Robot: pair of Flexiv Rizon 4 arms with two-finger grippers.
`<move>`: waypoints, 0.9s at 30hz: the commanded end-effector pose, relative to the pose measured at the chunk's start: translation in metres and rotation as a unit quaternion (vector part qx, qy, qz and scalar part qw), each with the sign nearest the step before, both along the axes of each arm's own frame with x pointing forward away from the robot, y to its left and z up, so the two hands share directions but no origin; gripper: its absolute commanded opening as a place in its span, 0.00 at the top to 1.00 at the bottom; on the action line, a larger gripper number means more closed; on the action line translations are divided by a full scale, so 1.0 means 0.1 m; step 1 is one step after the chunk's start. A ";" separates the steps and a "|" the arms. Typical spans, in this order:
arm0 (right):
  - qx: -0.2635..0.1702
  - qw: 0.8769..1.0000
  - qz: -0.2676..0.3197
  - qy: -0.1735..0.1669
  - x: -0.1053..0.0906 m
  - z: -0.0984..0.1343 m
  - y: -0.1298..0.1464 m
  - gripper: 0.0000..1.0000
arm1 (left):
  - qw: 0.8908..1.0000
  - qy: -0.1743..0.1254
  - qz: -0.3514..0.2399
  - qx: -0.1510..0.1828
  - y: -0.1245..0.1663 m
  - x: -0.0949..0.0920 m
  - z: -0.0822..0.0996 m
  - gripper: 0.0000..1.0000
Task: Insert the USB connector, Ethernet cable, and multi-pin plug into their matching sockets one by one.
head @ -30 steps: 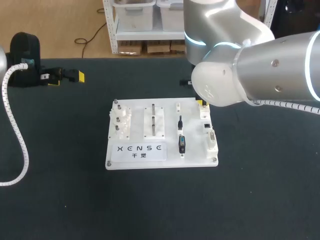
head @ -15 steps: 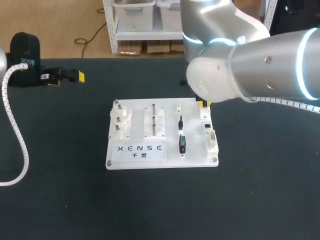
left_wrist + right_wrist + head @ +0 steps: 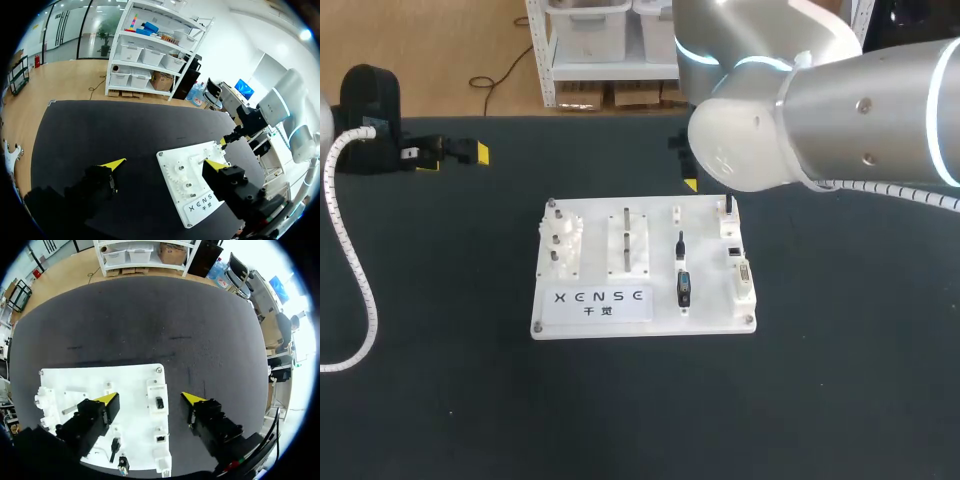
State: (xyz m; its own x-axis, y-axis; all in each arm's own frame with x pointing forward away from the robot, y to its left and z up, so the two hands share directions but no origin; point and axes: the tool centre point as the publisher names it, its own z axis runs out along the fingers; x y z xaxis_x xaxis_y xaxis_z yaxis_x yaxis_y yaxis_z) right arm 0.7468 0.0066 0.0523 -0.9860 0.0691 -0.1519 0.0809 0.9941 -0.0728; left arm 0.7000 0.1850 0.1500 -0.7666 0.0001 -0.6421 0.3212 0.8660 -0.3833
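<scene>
The right gripper [image 3: 150, 399] hangs over the far right end of the white board [image 3: 705, 262] — fingers spread wide, empty. The left gripper [image 3: 164, 164], well left of the board, is wide too. The USB connector [image 3: 682, 288] sits on the board, right of centre.

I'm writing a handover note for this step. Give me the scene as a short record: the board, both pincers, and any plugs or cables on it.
board: white board, middle of the table
right pincer: open, empty, above the socket blocks
left pincer: open, empty, off to the board's side
black plug: upright in the back right socket block
black connector: lying on the board beside the socket blocks
</scene>
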 end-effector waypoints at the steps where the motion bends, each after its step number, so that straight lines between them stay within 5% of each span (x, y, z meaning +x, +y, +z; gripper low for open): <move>1: 0.002 1.000 0.004 -0.016 -0.22 0.15 0.07 0.00 | 1.000 0.000 0.000 0.000 0.00 0.00 0.00 0.00; 27: 0.025 0.996 0.070 0.052 -1.00 -0.09 0.58 0.00 | 1.000 0.000 0.000 0.000 0.00 0.00 0.00 0.00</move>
State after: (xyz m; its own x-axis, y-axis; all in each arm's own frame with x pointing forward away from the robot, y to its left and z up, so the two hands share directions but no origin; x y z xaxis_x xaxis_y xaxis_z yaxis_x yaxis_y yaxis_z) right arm 0.6519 0.0676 0.0460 -0.9970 -0.0682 -0.0376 -0.0672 0.9973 -0.0282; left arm 0.6999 0.1850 0.1499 -0.7666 0.0001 -0.6421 0.3212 0.8660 -0.3833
